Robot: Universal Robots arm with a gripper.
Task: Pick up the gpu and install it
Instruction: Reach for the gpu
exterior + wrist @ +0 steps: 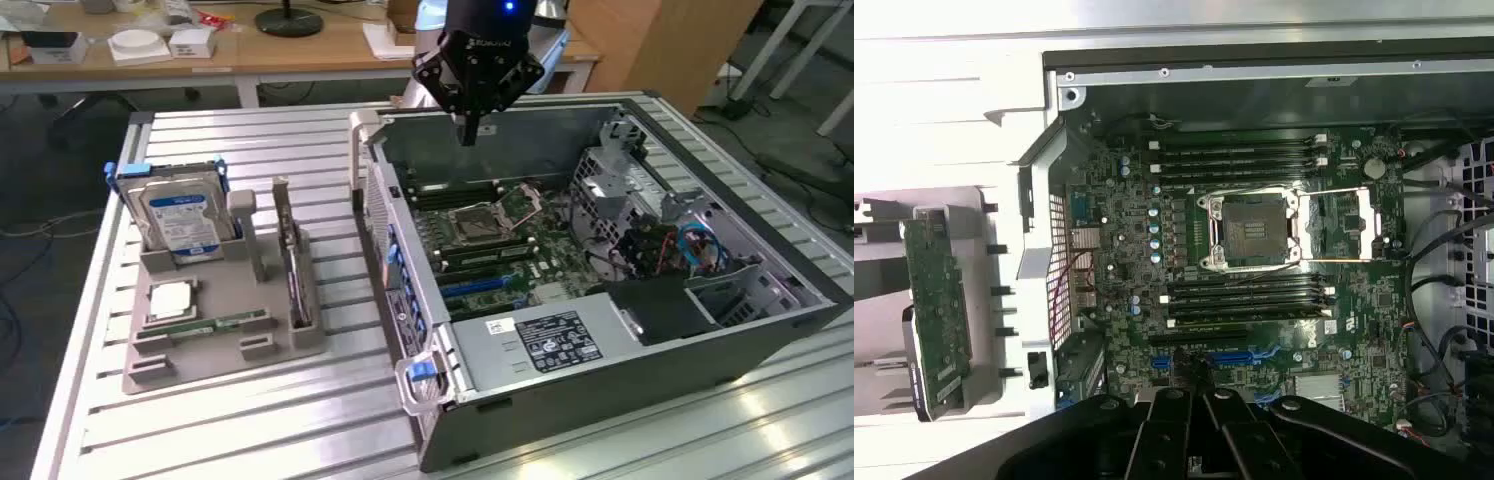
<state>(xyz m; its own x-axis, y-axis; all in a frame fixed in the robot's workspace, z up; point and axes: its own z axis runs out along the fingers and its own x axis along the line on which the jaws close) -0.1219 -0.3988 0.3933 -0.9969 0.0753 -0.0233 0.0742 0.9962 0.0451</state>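
Hand: fingers drawn together into a narrow tip, holding nothing.
Hand position: hangs above the open case, pointing down into it and touching nothing inside.
Gpu: outside the case, off its side toward the exterior view's left, well apart from the hand.
Gpu pose: stands on its long edge in a slot of the grey holder; the wrist view shows its green circuit-board face.
Holder: lies flat on the bench, just beside the case on that same side.
Hard drive: silver with a blue label, upright in the holder, farther from the case than the gpu.
RAM stick: narrow and green, lying low in the holder, on the side of the gpu away from the case.
Processor chip: flat in the holder, farther from the case than the gpu.
Case: lies on its side on the bench with the panel off.
Motherboard: on the floor of the case, its processor socket with the metal frame swung up.
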